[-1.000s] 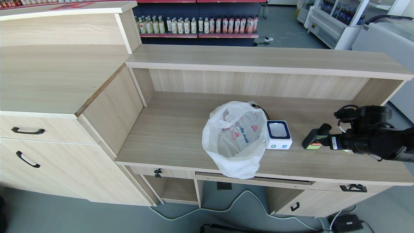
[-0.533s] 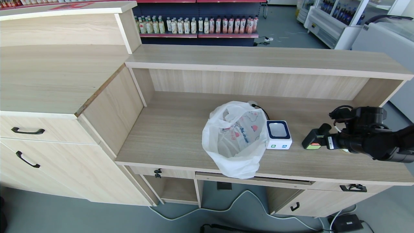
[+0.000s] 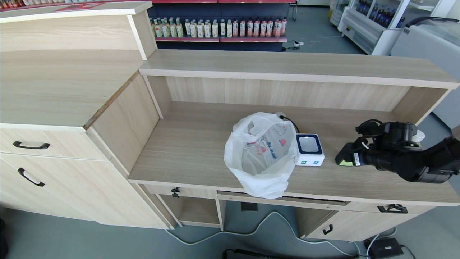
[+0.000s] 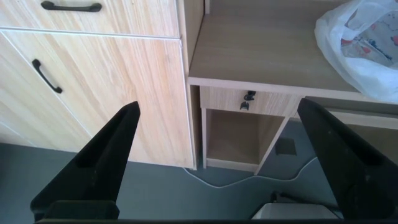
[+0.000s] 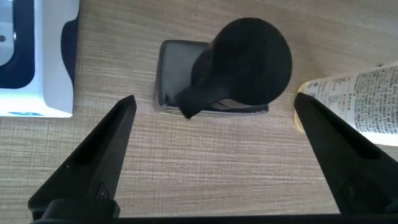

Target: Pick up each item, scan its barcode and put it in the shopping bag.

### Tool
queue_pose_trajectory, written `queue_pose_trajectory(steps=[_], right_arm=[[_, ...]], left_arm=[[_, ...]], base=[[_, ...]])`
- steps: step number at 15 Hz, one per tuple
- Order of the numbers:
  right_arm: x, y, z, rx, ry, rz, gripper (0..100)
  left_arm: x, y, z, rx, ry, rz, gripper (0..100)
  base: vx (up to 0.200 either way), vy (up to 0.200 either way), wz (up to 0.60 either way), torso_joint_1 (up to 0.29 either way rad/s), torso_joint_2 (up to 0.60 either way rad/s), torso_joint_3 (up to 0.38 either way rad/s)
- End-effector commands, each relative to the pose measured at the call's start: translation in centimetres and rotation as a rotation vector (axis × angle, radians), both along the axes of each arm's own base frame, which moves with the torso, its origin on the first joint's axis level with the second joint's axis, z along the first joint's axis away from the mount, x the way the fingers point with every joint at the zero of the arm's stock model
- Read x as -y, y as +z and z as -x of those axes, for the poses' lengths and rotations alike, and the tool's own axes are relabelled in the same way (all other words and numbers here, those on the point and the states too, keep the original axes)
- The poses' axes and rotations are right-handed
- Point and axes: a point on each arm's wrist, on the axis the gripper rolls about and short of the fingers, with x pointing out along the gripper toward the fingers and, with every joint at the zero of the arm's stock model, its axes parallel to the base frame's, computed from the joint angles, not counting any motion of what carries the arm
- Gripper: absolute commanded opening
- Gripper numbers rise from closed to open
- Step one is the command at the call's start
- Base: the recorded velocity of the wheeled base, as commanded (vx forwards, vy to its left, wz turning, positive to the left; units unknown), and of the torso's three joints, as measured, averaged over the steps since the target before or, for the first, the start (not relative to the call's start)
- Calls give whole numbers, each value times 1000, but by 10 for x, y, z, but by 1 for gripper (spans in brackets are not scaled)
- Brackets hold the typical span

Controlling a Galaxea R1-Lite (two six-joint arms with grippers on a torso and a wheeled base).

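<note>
A white plastic shopping bag [image 3: 260, 154] stands open on the lower desk [image 3: 194, 144], empty, with print on the bag itself. Just right of it is a white barcode scanner [image 3: 309, 149] with a dark window. Further right stands a small dark item [image 3: 342, 162] with a greenish label. From above, that item [image 5: 249, 62] has a round black top on a grey body. My right gripper [image 3: 354, 155] is open and hangs directly over it, the fingers [image 5: 93, 168] spread wide on both sides. My left gripper [image 4: 216, 106] is open and holds nothing, held up beside the desk's left end.
A white bottle with fine print [image 5: 354, 102] stands just past the dark item; its cap [image 3: 418, 136] peeks out behind my right arm. A raised counter ledge [image 3: 287, 66] overhangs the desk's back. Drawers with black handles [image 4: 71, 6] stand left of the desk.
My right arm has shifted left along the desk, closing in over the dark item. The bag, the scanner and the left arm have stayed put.
</note>
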Motion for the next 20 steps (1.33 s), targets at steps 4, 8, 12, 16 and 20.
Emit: queue_pose_trajectory(steps=[4, 8, 12, 16, 20], right_arm=[[-11, -11, -4, -21, 72, -18, 100], [-11, -7, -3, -13, 66, -11, 100], [-7, 3, -1, 9, 8, 22, 100], [11, 3, 1, 0, -21, 50, 100], [14, -1, -5, -4, -22, 49, 100]], left_arm=[[0, 0, 0, 0, 1, 0, 100], [0, 0, 0, 0, 1, 0, 100], [0, 0, 0, 0, 1, 0, 100], [0, 0, 0, 0, 1, 0, 100], [0, 0, 0, 0, 1, 0, 100]], base=[[0, 0, 0, 0, 0, 0], [0, 0, 0, 0, 0, 0], [0, 0, 0, 0, 0, 0], [0, 0, 0, 0, 0, 0], [0, 0, 0, 0, 0, 0]])
